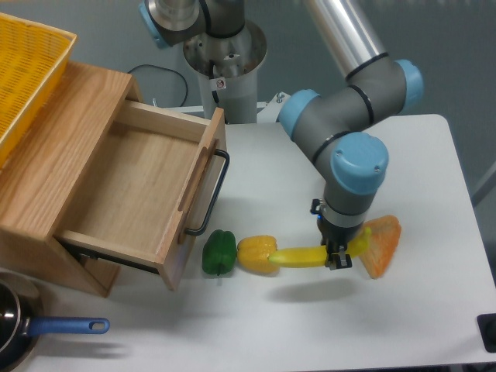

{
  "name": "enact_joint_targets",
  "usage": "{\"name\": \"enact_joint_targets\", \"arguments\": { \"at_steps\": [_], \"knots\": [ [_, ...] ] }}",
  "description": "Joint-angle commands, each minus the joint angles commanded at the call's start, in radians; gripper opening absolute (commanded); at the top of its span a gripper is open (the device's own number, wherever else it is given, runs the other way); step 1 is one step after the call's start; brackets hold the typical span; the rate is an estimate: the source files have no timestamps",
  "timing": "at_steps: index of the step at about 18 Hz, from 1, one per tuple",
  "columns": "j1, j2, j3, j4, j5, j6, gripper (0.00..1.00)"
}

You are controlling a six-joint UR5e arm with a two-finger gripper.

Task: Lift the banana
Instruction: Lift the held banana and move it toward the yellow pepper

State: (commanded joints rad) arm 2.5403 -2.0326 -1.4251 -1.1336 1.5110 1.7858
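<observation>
The banana is a long, slim yellow piece, held off the white table with its shadow showing below it. My gripper points straight down and is shut on the banana near its right end. The banana's left tip reaches over the yellow bell pepper. Its right tip pokes out toward the orange wedge-shaped piece, which lies on the table just right of the gripper.
A green pepper lies left of the yellow one, beside the open wooden drawer with its black handle. A yellow basket sits on the cabinet top. A blue-handled pot is at the lower left.
</observation>
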Motion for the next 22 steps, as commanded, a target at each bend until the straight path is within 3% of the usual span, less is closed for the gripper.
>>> {"name": "enact_joint_targets", "arguments": {
  "at_steps": [7, 11, 22],
  "knots": [
    [-0.028, 0.04, -0.009, 0.0, -0.008, -0.224, 0.29],
    [-0.028, 0.051, -0.008, 0.002, -0.092, -0.319, 0.29],
    [-0.028, 0.051, -0.026, 0.002, -0.097, -0.321, 0.29]
  ]
}}
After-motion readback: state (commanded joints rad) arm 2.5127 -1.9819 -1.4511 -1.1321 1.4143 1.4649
